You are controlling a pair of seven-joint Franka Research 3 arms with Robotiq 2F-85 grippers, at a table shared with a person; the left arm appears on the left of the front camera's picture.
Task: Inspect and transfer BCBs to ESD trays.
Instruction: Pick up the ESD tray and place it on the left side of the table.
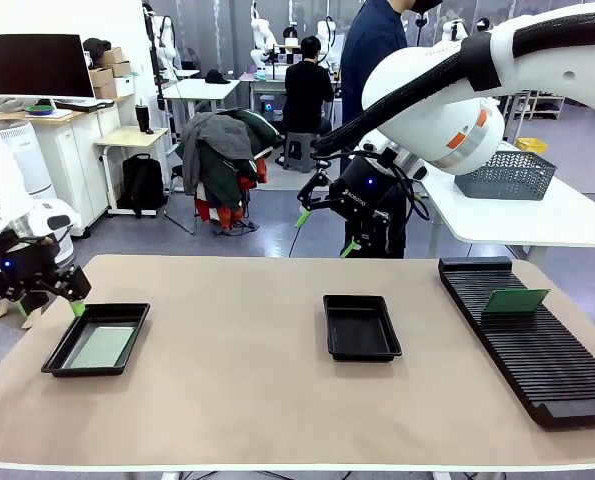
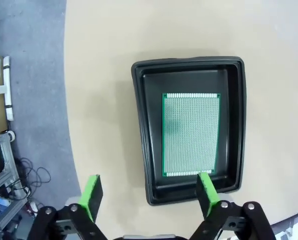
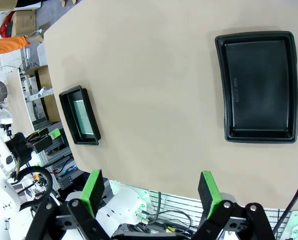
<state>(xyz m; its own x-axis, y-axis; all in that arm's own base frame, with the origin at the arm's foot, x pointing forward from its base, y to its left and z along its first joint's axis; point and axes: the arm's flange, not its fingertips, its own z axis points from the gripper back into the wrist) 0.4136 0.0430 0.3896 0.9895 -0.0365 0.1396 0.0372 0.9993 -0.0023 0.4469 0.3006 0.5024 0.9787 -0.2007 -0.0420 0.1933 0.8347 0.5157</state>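
Beige surface [image 1: 237, 380], front view: one BCB [image 1: 102, 347] lies flat in the left ESD tray [image 1: 62, 352]. The middle ESD tray [image 1: 362, 327] is empty, and another BCB [image 1: 515, 301] stands in the black rack [image 1: 537, 360]. Left wrist view: the left gripper [image 2: 149, 192] has its fingers spread wide and empty over that tray's rim. Right wrist view: the right gripper [image 3: 151, 192] has its fingers wide apart, holding nothing, high above the surface.

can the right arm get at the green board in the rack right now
Probably yes: the right gripper hangs open and empty, with nothing between it and the board standing in the rack.
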